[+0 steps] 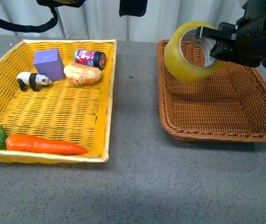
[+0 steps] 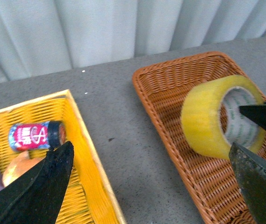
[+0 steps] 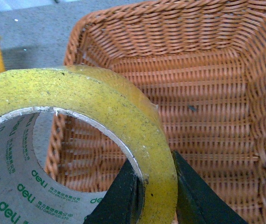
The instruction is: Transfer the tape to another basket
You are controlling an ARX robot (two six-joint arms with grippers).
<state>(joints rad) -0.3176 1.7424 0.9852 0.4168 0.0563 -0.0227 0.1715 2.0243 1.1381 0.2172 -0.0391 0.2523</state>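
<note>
The yellow tape (image 1: 189, 53) with a white printed core hangs in the air over the far left part of the brown wicker basket (image 1: 226, 109). My right gripper (image 1: 212, 41) is shut on the roll's wall, one finger inside the core and one outside. The right wrist view shows the tape (image 3: 100, 107) pinched at my right gripper (image 3: 158, 186) above the basket floor (image 3: 203, 107). The left wrist view shows the tape (image 2: 207, 116) over the basket (image 2: 170, 88). My left gripper (image 2: 151, 186) is open and empty, above the gap between the two baskets.
A bright yellow woven basket (image 1: 11, 60) on the left holds a purple block (image 1: 49, 63), a panda figure (image 1: 32, 80), a small can (image 1: 90, 58), a bread roll (image 1: 82, 73) and a carrot (image 1: 44, 144). Grey tabletop (image 1: 137, 177) lies between and in front. A curtain hangs behind.
</note>
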